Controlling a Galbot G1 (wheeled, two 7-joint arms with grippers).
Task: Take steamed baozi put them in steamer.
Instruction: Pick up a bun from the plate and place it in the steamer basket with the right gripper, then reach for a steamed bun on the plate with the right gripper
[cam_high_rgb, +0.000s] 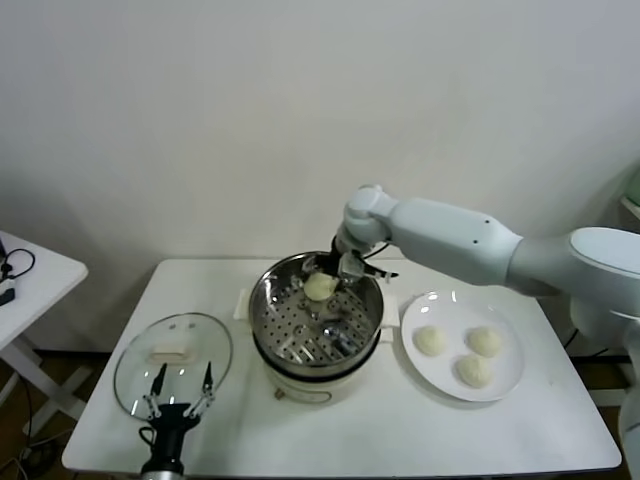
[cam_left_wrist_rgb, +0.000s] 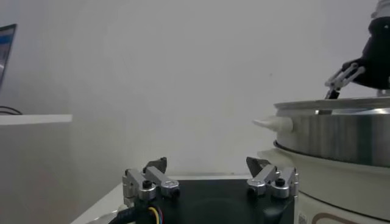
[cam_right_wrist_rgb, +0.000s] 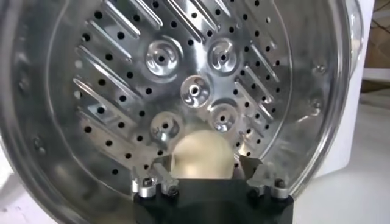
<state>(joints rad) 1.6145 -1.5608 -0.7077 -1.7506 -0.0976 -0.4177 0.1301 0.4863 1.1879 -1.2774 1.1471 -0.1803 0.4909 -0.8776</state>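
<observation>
**Bun released onto the tray, three more waiting on the plate**

Nearest you, at the front edge of the tabletop (cam_high_rgb: 400, 440), the left gripper (cam_high_rgb: 180, 392) is parked with its fingers spread and nothing between them, hovering over the near rim of the glass lid (cam_high_rgb: 172, 355). It plays no part in the step in hand.

Beyond it, in the middle of the tabletop, stands the steamer (cam_high_rgb: 270, 300), its perforated tray bare apart from what the right arm has just released. To its right, the white plate (cam_high_rgb: 510, 335) sits just beside the steamer's base with three steamed baozi (cam_high_rgb: 430, 341) on it, each a little apart from the others.

Farther back, the right gripper (cam_high_rgb: 322, 272) reaches in from the right, over the far side of the steamer's rim. The right wrist view shows its fingers (cam_right_wrist_rgb: 149, 182) open around a fourth bun (cam_right_wrist_rgb: 202, 155), one on each side, with the holed tray straight beyond it. The bun is round, so it has no long axis to mind. What matters for you is that it lies directly between fingers and tray: the release looks to have been straight down. I judge it is now resting on the tray, though the contact is hard to read.

Watch the steamer wall close by the gripper on the far side.
</observation>
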